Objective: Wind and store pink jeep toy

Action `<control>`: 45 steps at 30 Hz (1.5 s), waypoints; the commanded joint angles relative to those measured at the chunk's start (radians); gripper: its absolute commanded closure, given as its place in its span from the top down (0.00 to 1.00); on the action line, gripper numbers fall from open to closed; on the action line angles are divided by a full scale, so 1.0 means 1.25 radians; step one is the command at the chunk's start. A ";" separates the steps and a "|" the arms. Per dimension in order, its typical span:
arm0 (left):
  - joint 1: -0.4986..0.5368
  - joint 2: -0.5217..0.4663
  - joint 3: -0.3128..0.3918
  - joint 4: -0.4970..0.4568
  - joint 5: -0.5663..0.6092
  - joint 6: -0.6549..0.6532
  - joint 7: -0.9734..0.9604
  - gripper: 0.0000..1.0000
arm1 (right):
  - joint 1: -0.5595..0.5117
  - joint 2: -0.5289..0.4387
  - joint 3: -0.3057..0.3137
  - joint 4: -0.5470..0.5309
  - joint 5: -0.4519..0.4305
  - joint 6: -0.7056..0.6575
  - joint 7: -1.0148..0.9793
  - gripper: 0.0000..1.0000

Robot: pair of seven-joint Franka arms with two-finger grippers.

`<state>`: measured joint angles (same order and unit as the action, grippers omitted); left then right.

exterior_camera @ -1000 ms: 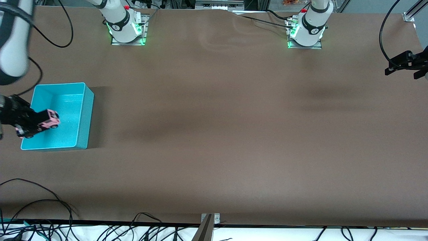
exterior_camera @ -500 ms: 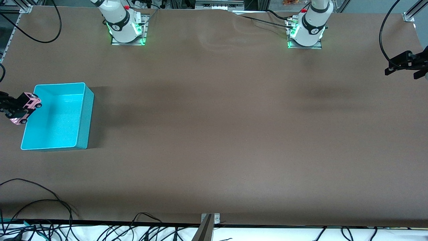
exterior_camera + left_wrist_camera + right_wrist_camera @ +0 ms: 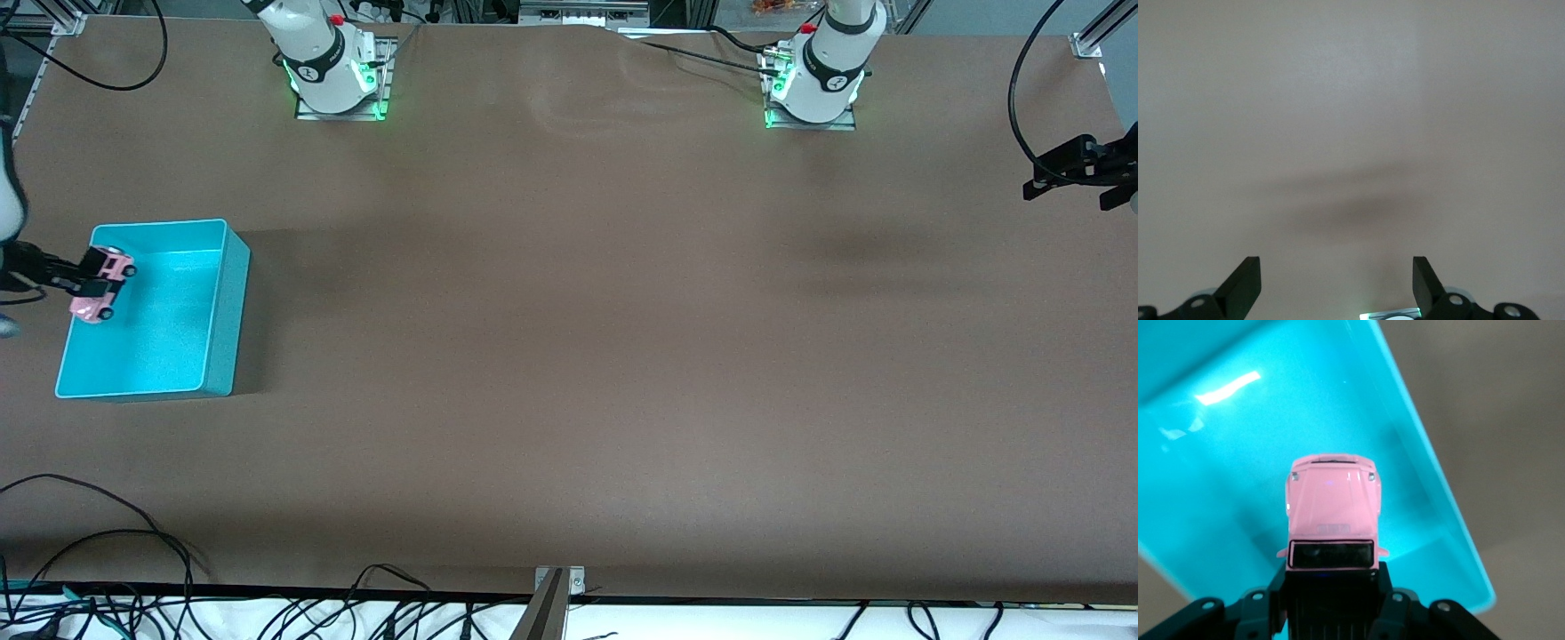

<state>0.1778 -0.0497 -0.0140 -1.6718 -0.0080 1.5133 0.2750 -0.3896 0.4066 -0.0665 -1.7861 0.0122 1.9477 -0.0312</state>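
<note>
My right gripper point(image 3: 87, 280) is shut on the pink jeep toy point(image 3: 102, 284) and holds it in the air over the turquoise bin point(image 3: 209, 356), above the bin's wall at the right arm's end of the table. In the right wrist view the pink jeep toy point(image 3: 1331, 510) points away from the fingers, with the turquoise bin point(image 3: 1425, 480) beneath it. My left gripper point(image 3: 1336, 287) is open and empty over bare brown table; it waits at the left arm's end of the table point(image 3: 1080, 169).
The brown table point(image 3: 569, 356) stretches wide between the bin and the left arm's end. Black cables point(image 3: 107, 551) lie along the table's edge nearest the front camera. The two arm bases point(image 3: 333, 67) stand at the edge farthest from the front camera.
My right gripper with the jeep drew back from over the bin's middle past its wall at the right arm's end, then came back over that wall. The left arm has not moved.
</note>
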 commanded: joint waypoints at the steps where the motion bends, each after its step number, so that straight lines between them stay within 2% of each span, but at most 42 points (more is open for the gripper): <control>1: 0.003 0.014 -0.002 0.031 -0.005 -0.020 -0.002 1.00 | -0.037 -0.007 0.031 -0.120 -0.015 0.147 -0.027 0.16; 12: 0.003 0.014 -0.002 0.031 -0.005 -0.020 -0.002 1.00 | -0.041 0.015 0.048 -0.185 -0.018 0.232 -0.028 0.17; 16: 0.003 0.014 -0.002 0.031 -0.005 -0.020 -0.002 1.00 | -0.042 0.039 0.048 -0.205 -0.018 0.269 -0.028 0.23; 18: 0.003 0.014 -0.002 0.031 -0.005 -0.020 -0.002 1.00 | -0.043 0.043 0.048 -0.205 -0.018 0.275 -0.028 0.32; 21: 0.003 0.014 -0.004 0.031 -0.005 -0.020 -0.002 1.00 | -0.043 0.040 0.048 -0.202 -0.017 0.275 -0.021 0.59; 22: 0.003 0.014 -0.002 0.031 -0.005 -0.020 -0.002 1.00 | -0.042 0.038 0.048 -0.202 -0.017 0.274 -0.017 0.74; 23: 0.003 0.014 -0.004 0.031 -0.005 -0.020 -0.002 1.00 | -0.042 0.037 0.048 -0.202 -0.017 0.273 -0.017 0.96; 24: 0.003 0.014 -0.002 0.031 -0.005 -0.020 -0.003 1.00 | -0.043 0.037 0.048 -0.201 -0.017 0.272 -0.017 1.00; 28: 0.004 0.014 -0.002 0.032 -0.005 -0.021 -0.003 1.00 | -0.042 0.022 0.049 -0.191 -0.016 0.268 -0.020 1.00; 39: 0.003 0.014 -0.002 0.032 -0.005 -0.020 -0.003 1.00 | -0.033 -0.107 0.072 -0.173 -0.015 0.234 -0.020 1.00; 45: 0.003 0.014 -0.002 0.032 -0.005 -0.020 -0.002 1.00 | 0.021 -0.155 0.063 -0.149 -0.011 0.161 -0.020 1.00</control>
<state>0.1780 -0.0495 -0.0140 -1.6718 -0.0080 1.5133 0.2750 -0.4087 0.2707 0.0159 -1.9839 0.0077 2.2208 -0.0536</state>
